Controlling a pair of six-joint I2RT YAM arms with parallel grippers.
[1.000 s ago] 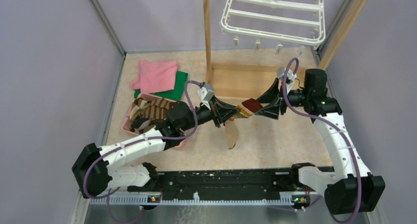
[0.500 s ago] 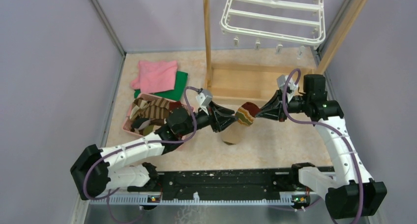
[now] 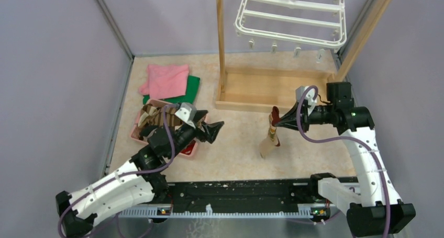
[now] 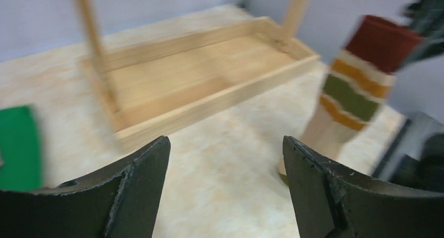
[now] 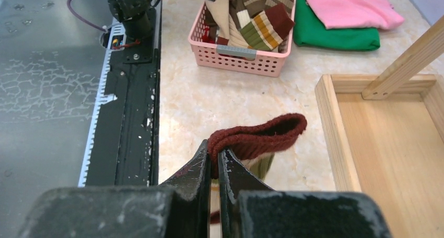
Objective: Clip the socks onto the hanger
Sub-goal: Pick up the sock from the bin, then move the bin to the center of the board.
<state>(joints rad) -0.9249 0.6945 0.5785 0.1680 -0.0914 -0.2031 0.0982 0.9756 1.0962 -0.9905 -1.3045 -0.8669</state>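
Note:
A banded sock (image 3: 270, 137) with a dark red cuff, green and tan stripes hangs down over the floor, its cuff pinched in my shut right gripper (image 3: 276, 122). In the right wrist view the cuff (image 5: 264, 135) loops out from between the gripper (image 5: 214, 148) tips. My left gripper (image 3: 213, 132) stands open and empty beside the basket, well left of the sock; its wrist view shows the sock (image 4: 360, 86) ahead to the right of the gripper (image 4: 226, 139). More striped socks (image 5: 262, 23) lie in the basket. The white hanger (image 3: 293, 19) hangs at the upper back.
The pink basket (image 3: 137, 135) sits at the left with a pink cloth (image 3: 167, 80) and a green cloth (image 3: 190, 91) behind it. A wooden tray base (image 3: 262, 89) with an upright post (image 3: 220, 39) stands under the hanger. A black rail (image 3: 235, 193) runs along the near edge.
My left gripper opened, let go of the sock and drew back left toward the basket. My right gripper closed on the cuff; the sock now hangs from it alone.

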